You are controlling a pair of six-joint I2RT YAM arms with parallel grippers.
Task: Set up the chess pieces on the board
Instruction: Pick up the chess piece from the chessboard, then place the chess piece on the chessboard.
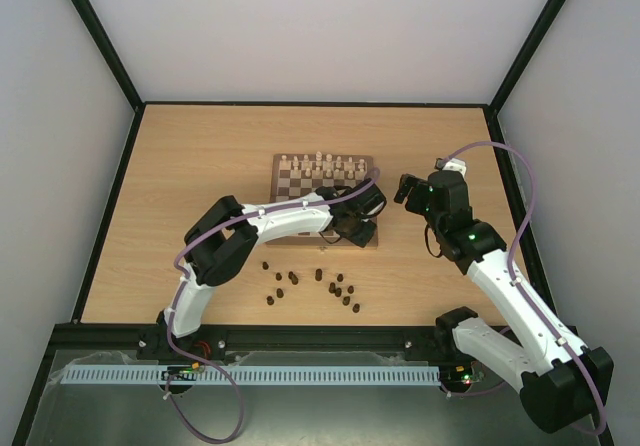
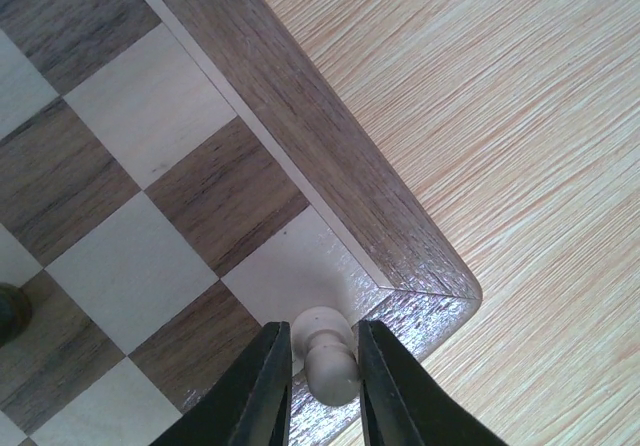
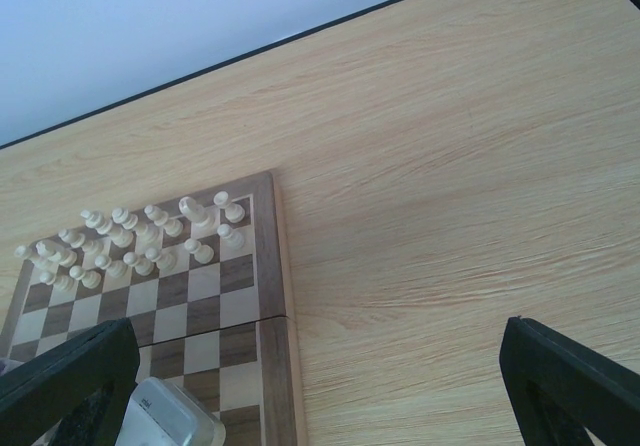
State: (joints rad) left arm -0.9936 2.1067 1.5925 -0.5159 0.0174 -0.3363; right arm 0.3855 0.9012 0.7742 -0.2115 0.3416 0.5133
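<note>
Left hand (image 2: 322, 332) pinches cream piece (image 2: 328, 364) (over board (image 2: 120, 196) corner).

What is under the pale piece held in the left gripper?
Under the pale piece in the left gripper lies a corner of the board: a light square and the dark border. Its base, and whether it touches the board, is hidden by the piece itself.
</note>
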